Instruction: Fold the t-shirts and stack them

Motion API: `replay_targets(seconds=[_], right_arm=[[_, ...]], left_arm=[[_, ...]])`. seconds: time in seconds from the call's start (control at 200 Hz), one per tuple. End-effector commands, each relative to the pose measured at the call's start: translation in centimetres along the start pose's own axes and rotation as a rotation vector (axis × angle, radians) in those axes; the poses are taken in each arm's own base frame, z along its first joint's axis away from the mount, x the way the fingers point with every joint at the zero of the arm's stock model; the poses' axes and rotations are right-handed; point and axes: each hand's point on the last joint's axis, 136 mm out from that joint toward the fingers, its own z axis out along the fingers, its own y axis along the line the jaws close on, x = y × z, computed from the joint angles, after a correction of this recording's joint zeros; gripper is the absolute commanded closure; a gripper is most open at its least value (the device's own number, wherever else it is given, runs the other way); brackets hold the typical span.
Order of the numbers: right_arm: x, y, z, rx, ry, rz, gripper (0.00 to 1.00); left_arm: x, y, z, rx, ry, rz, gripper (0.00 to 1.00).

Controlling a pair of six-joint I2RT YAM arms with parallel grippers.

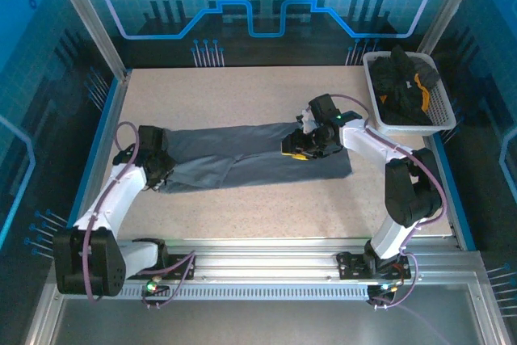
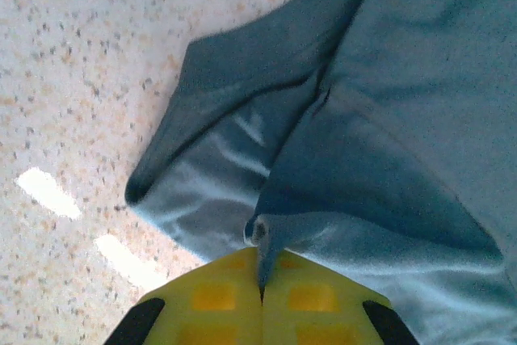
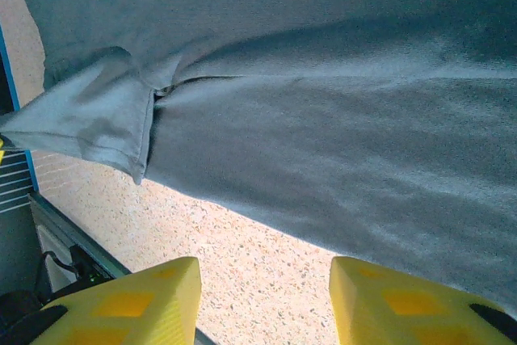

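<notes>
Top view: the grey t-shirt (image 1: 242, 159) is seen stretched across the middle of the tabletop (image 1: 242, 94), with the left claw (image 1: 158, 171) at its left end and the right claw (image 1: 300, 148) over its right part. Black t-shirts (image 1: 400, 78) are heaped in the white basket (image 1: 439, 107) at the far right corner. Left wrist view: the claw is clamped on a pinched fold of grey cloth. Right wrist view: the claw is held open, bare tabletop seen between its fingers, just beside the shirt's edge.
</notes>
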Motion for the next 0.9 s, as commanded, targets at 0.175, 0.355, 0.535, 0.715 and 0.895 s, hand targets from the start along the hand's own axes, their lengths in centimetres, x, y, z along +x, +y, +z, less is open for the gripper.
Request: replay_targets(seconds=[0.175, 0.355, 0.535, 0.715, 0.895], right_arm=[[-0.2, 0.1, -0.1, -0.006, 0.013, -0.006, 0.53], [-0.1, -0.7, -0.4, 0.023, 0.005, 0.002, 0.53], [-0.8, -3.1, -1.6, 0.078, -0.045, 0.025, 0.54], [-2.9, -7.2, -3.8, 0.17, -0.096, 0.093, 0.54], [-5.6, -12.7, -4.6, 0.395, -0.065, 0.153, 0.59]], left_arm=[[-3.8, -0.8, 2.8, -0.055, -0.04, 0.036, 1.0], [-5.6, -0.9, 5.5, -0.119, -0.025, 0.056, 1.0], [-6.5, -1.4, 7.1, -0.114, -0.004, 0.054, 0.66], [-6.0, -0.5, 2.9, -0.108, -0.066, -0.046, 0.54], [1.7, -3.2, 1.9, 0.041, 0.064, -0.162, 0.59]])
